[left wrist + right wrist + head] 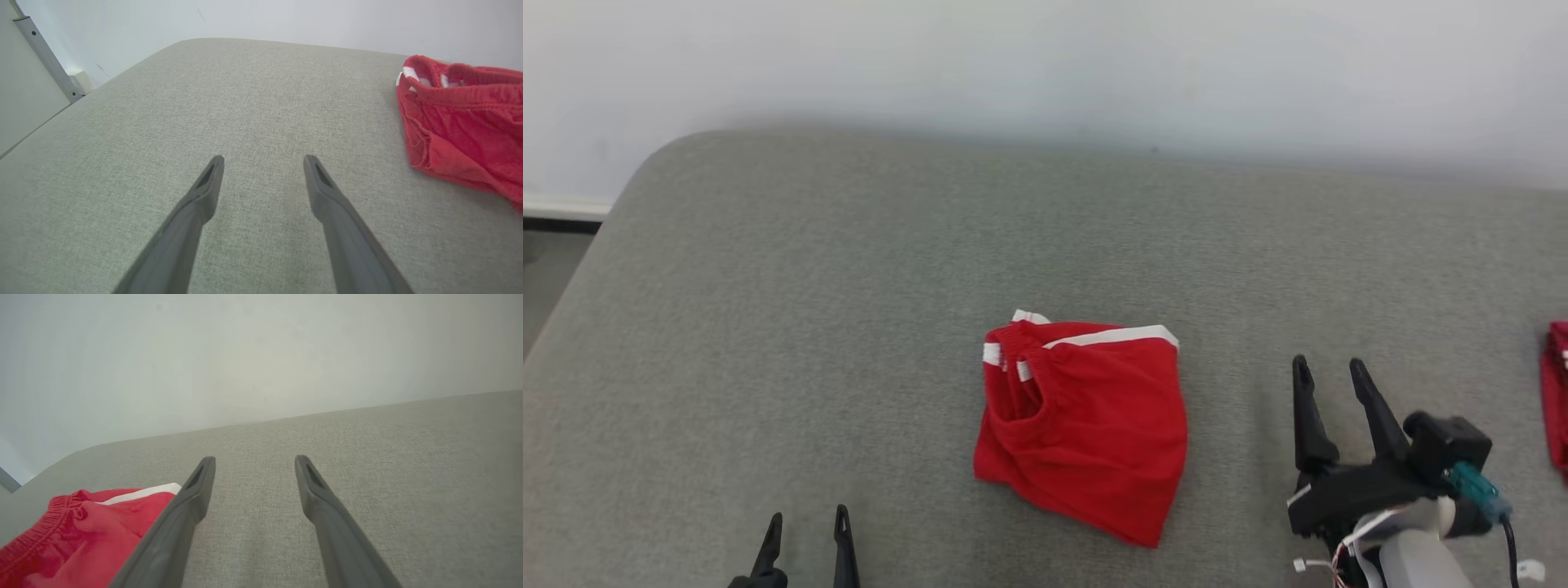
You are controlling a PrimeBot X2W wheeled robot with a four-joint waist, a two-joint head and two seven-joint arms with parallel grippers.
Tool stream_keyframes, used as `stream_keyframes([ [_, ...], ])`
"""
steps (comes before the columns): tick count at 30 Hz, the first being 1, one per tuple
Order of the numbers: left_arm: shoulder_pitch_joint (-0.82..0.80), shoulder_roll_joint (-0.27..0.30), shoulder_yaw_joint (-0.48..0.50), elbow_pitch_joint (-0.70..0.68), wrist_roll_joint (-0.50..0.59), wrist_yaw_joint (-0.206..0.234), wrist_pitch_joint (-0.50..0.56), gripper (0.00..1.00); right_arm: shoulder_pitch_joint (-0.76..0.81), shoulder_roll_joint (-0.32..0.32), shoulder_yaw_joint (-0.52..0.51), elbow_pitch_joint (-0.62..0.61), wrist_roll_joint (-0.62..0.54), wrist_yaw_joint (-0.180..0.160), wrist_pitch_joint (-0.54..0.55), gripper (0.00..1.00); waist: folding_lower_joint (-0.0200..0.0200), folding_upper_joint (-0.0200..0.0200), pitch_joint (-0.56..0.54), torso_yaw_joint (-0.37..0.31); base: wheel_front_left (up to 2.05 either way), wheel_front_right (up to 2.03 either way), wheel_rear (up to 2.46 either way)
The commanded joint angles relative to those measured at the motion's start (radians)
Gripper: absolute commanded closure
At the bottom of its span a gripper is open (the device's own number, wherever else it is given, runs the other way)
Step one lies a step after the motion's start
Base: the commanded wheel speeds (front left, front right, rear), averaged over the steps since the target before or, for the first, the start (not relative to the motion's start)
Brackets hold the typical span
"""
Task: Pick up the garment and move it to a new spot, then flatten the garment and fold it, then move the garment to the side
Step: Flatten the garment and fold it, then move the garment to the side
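Garment (1086, 425): red shorts with white trim, lying near the middle of the grey pad (849, 286), nothing holding it; it sits as a rumpled, doubled-over wedge, the elastic waistband gaping open at its upper left and a white stripe running along its far edge; in the left wrist view it (461, 126) shows loose folds and a raw hem edge, so it is neither smooth nor squarely folded.

Right gripper (1327, 363) stands just beside the garment on its right, not touching it, jaws apart with nothing between them; in its own wrist view (254, 459) the red cloth (81, 535) lies low on the left, partly behind the left finger.

Left gripper (809, 513) sits low and to the garment's left, near it but clear, jaws also apart and empty; its wrist view (264, 157) looks across mostly bare pad, with the red cloth at the upper right.

A second red piece (1558, 400) shows at the far right edge, well apart; a pale wall (1045, 65) lies behind.

My reading: the garment is set down at its spot, and flattening is the step in hand. The next move calls for both grippers to come in low, pinch opposite edges, most likely the waistband and the hem, and draw them apart until the cloth lies in one flat layer; the thin fabric may drag or bunch if only one side is pulled.
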Motion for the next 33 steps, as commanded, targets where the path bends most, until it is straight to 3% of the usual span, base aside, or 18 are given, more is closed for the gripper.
stream_keyframes([
  [1,0.013,-0.001,0.004,-0.008,0.013,0.001,-0.003,0.00,0.029,0.011,-0.024,-0.013,-0.025,-0.003,-0.003,0.00,0.0000,-0.0001,-0.024,-0.053,0.00,0.00,0.00],
  [11,0.050,0.000,0.031,-0.016,0.021,-0.008,-0.003,0.00,0.134,0.039,-0.078,-0.037,-0.132,-0.003,-0.004,0.00,0.0000,-0.0001,-0.069,-0.131,0.00,0.00,0.00],
  [33,0.125,-0.001,0.100,-0.040,0.054,-0.047,-0.003,0.00,0.226,0.042,0.013,-0.103,-0.187,-0.003,-0.003,0.00,0.0000,-0.0001,-0.159,-0.221,0.00,0.00,0.00],
])
